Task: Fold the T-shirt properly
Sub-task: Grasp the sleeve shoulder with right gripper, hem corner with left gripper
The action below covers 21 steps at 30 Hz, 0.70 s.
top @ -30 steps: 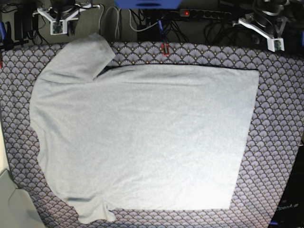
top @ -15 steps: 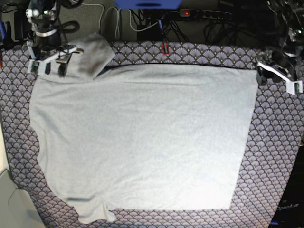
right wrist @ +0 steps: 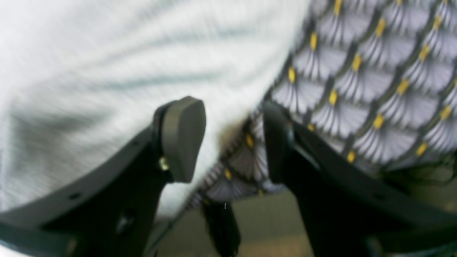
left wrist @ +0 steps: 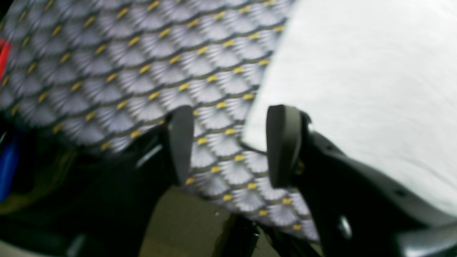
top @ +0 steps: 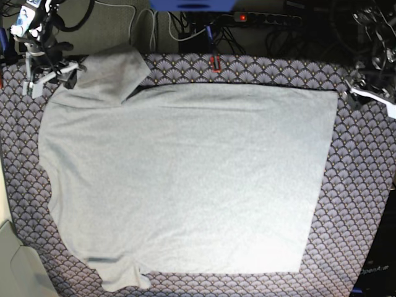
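Looking down, I see the T-shirt point(top: 185, 176) lying flat on the patterned tablecloth point(top: 362, 185), my right gripper point(right wrist: 228, 139) spread wide over its sleeve edge and my left gripper point(left wrist: 228, 144) gaping beside its hem corner.

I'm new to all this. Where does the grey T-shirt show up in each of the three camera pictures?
Base view: the T-shirt lies flat and fills most of the middle.
Left wrist view: its pale corner fills the upper right, beside the open left gripper.
Right wrist view: it fills the upper left, behind the open right gripper.
Shared landmark: the fan-scale tablecloth under the shirt shows in all three.
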{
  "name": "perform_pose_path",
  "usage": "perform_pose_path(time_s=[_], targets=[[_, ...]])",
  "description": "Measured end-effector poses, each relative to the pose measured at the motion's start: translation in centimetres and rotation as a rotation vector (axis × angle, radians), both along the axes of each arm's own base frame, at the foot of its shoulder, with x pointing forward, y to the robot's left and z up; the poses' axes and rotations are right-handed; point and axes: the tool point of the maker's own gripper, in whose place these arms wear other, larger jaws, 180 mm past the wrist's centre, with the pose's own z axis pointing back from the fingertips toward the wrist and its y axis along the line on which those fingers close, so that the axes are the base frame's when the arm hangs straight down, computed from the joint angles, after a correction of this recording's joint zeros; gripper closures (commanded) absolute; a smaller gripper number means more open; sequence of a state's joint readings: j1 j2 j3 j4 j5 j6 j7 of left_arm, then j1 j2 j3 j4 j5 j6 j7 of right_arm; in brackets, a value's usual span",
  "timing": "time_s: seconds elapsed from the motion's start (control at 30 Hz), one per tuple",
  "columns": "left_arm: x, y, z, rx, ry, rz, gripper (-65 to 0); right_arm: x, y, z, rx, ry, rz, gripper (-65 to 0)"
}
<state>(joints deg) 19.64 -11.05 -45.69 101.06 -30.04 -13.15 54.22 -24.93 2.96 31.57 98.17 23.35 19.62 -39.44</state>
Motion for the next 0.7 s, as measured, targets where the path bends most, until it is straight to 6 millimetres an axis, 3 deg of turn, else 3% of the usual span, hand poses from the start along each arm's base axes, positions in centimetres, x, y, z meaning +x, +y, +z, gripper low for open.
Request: perform_pose_path(time_s=[0.37, 0.53, 0.7], targets=[[0.2, 0.1, -0.1, -0.001, -0.002, 0.004, -32.3, -0.1, -0.3, -0.9, 0.027, -0.021, -0.003, -31.0], [0.1, 0.1, -0.2, -0.003, 0.001, 0.004, -32.3, 0.1, 1.9, -0.9, 0.072, -0.054, 0.027, -31.0], [0.1, 0.1, -0.2, -0.001, 0.001, 0.004, -32.3, 0.2, 2.4, -1.2, 0.086, -0.017, 0.051, -30.8]])
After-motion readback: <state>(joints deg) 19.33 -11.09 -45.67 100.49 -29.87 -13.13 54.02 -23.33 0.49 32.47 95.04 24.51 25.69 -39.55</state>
